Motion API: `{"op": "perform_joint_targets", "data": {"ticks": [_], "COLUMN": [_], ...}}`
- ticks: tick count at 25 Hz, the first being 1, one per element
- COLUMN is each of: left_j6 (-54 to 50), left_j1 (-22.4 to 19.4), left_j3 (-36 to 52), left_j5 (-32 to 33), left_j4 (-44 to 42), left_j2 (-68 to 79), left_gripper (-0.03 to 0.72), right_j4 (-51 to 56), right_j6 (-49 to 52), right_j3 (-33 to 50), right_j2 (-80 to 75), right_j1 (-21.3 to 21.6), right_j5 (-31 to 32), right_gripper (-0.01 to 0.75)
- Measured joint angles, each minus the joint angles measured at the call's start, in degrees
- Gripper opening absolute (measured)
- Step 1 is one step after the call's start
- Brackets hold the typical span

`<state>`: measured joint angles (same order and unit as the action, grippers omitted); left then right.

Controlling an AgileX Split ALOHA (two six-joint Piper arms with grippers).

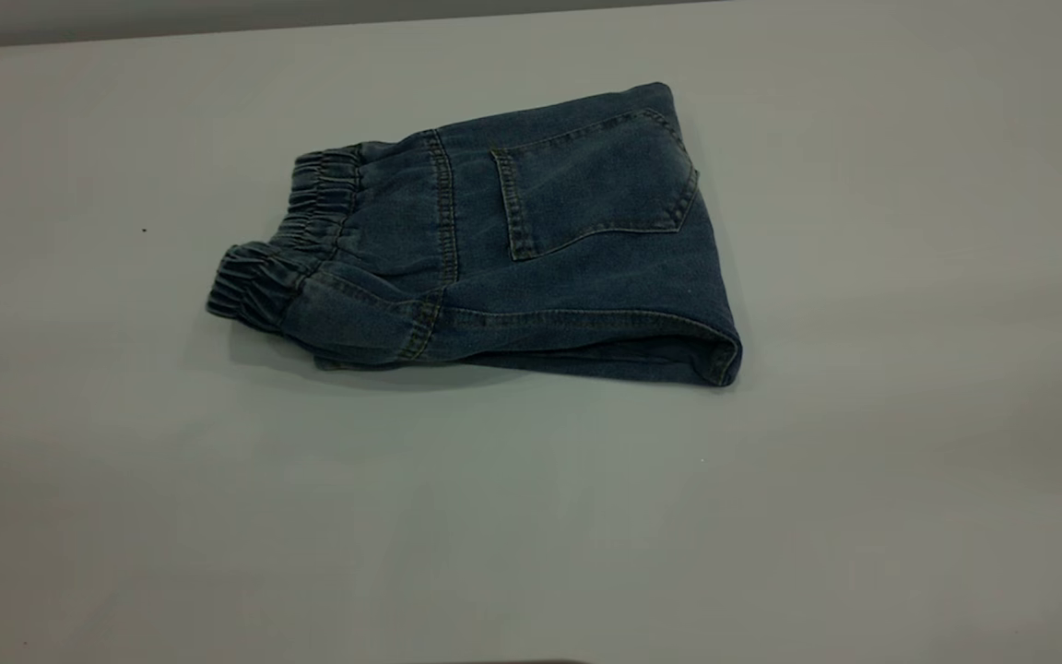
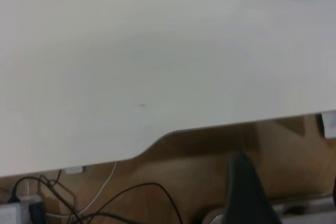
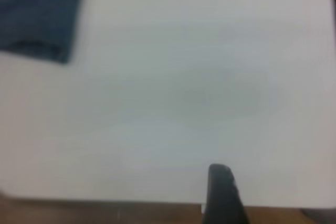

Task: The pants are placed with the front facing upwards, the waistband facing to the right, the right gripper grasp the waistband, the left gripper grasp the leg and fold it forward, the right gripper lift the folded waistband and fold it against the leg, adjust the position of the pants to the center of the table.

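Pants (image 1: 531, 249) folded, pocket up, mid-frame on table (image 1: 863, 507); waistband (image 1: 300, 231) at left. Both claws part open.

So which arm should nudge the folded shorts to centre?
Right, probably. The right tool is at the table edge with the pants close in its wrist view; the left tool sits off the table, pants barely visible.

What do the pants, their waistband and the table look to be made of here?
The pants: blue denim, judging by faded patches and tan stitching around the pocket. The waistband: the same denim gathered over elastic, going by its ruching. The table: smooth, matte white top, possibly laminate; unclear.
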<state>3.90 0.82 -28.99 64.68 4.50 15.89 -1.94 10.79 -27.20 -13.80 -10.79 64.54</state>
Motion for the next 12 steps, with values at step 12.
{"op": "perform_joint_targets", "data": {"ticks": [12], "left_j6": [0.0], "left_j1": [-2.0], "left_j3": [0.0], "left_j5": [0.5], "left_j4": [0.0], "left_j2": [-13.3], "left_gripper": [0.358], "right_j4": [0.0], "right_j6": [0.0], "right_j3": [0.0], "right_j2": [14.0], "right_j1": [4.3], "right_j5": [0.3], "right_gripper": [0.400]}}
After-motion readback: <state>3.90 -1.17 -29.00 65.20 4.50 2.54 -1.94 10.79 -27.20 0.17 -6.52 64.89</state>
